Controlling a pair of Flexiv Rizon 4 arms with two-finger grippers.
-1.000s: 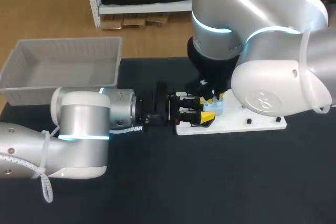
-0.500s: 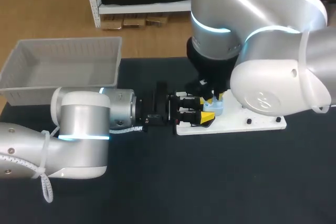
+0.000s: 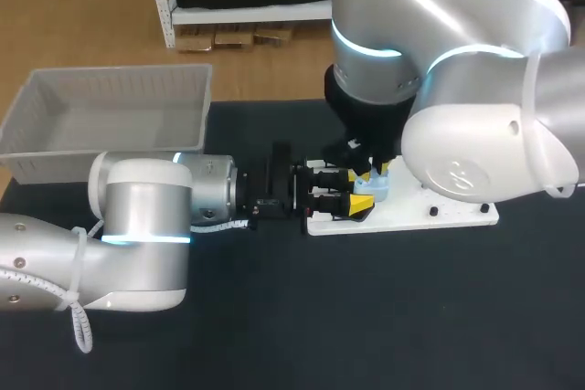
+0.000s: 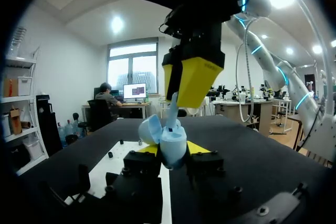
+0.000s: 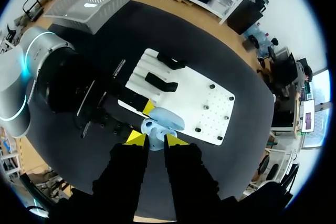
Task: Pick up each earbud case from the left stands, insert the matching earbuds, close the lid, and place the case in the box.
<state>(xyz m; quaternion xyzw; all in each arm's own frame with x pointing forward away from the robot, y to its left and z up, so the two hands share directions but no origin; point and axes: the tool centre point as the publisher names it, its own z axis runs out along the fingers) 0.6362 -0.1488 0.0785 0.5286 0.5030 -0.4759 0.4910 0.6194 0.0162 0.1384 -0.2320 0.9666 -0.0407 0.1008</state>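
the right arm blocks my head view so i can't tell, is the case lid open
Observer: Yes. In the left wrist view the lid of the light blue earbud case is swung open to one side. The left gripper holds the case between its yellow tips.
Operator: is the bud in yet
Observer: Not fully, it seems. The right gripper stands right above the case, pinching a pale earbud whose lower end meets the opening.
Operator: any cases on the stands
Observer: In the right wrist view the two black stands on the white board show no case.
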